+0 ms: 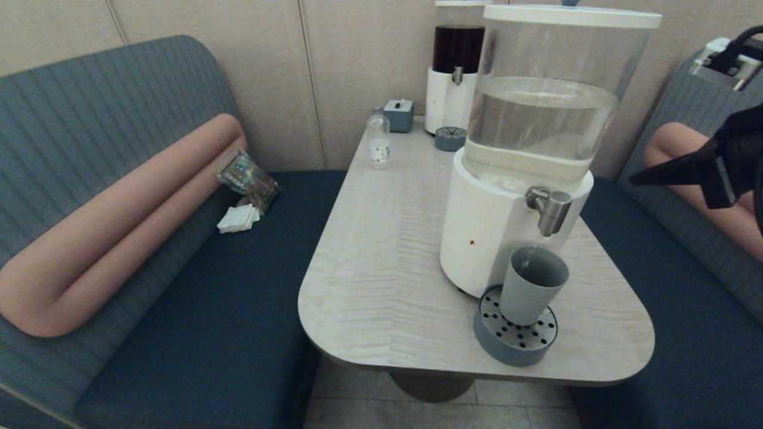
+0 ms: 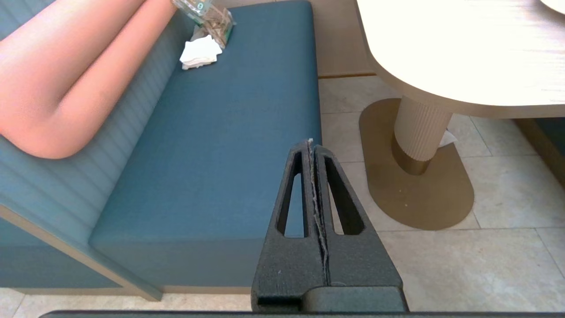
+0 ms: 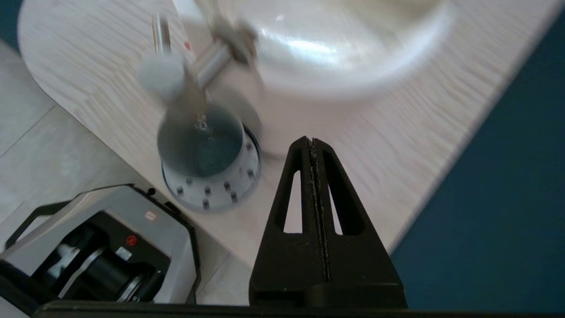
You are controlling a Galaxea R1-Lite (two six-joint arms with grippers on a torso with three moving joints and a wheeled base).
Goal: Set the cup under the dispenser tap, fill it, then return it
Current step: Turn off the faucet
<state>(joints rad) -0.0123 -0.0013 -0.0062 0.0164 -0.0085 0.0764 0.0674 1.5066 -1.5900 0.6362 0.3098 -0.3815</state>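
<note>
The grey-blue cup (image 1: 530, 284) stands on the round perforated drip tray (image 1: 515, 336), directly under the brushed-steel dispenser tap (image 1: 549, 207) of the large white-based dispenser (image 1: 506, 232). A thin stream of water falls from the tap into the cup. In the right wrist view the cup (image 3: 201, 143) holds some water, with the blurred tap (image 3: 212, 62) above it. My right gripper (image 1: 636, 177) is shut and empty, raised to the right of the dispenser, apart from it; its tip (image 3: 311, 141) is over the table edge. My left gripper (image 2: 311, 143) is shut and empty, parked low over the bench and floor.
A small clear bottle (image 1: 378, 142), a blue-grey box (image 1: 398, 115), a second drip tray (image 1: 450, 138) and the dark-liquid dispenser (image 1: 456, 65) stand at the table's far end. Benches flank the table (image 1: 381, 268); napkins (image 1: 238, 218) and a packet (image 1: 248, 179) lie on the left bench.
</note>
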